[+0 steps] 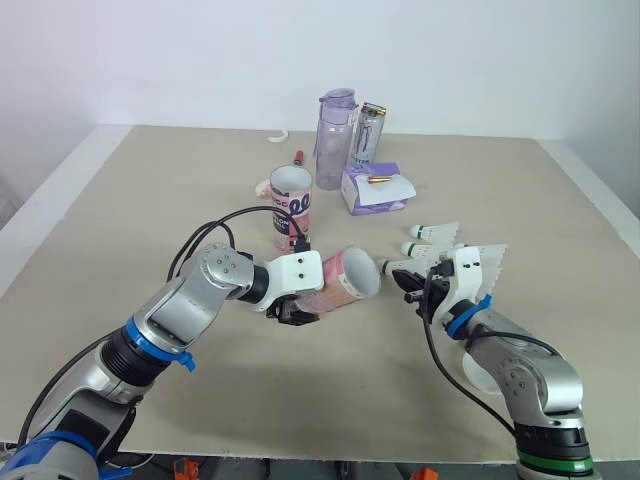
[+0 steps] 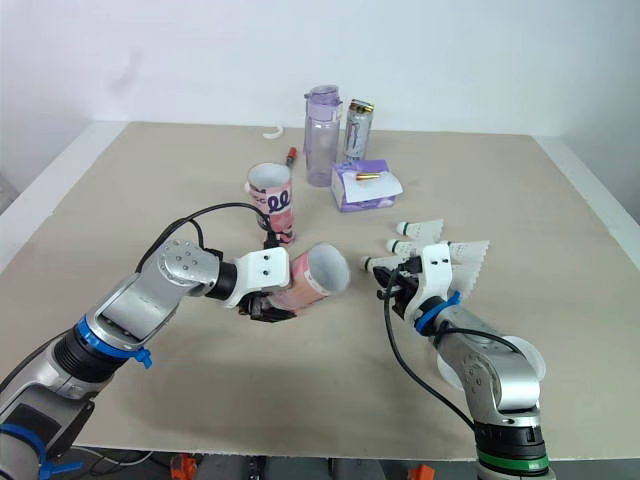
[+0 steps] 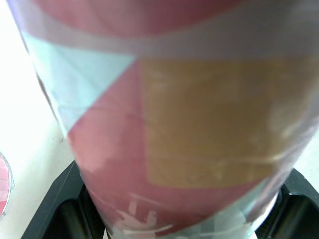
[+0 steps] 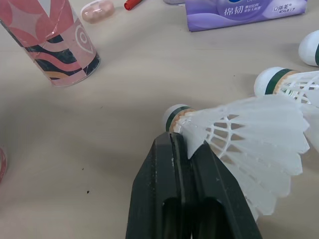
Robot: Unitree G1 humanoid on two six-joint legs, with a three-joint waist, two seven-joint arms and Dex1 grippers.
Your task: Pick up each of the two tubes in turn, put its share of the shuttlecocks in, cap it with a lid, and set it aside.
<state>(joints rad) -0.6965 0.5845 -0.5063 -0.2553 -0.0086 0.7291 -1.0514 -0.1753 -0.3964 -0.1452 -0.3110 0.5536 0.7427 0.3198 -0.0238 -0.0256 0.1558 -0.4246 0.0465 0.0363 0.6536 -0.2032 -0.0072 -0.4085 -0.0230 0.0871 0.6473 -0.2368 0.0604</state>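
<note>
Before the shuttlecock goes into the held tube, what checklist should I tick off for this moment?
1. Left gripper shut on tube: ok.
2. Tube mouth uncapped and turned toward the right arm: ok.
3. Right gripper shut on shuttlecock: ok.
4. Cork end leads toward the mouth: ok.
5. Gap between cork and mouth free of other things: ok.
6. Room left inside the tube: cannot tell.

Pink tube [image 1: 347, 279] tilted; second tube [image 1: 292, 208] upright; shuttlecock [image 4: 244, 132] gripped.
</note>
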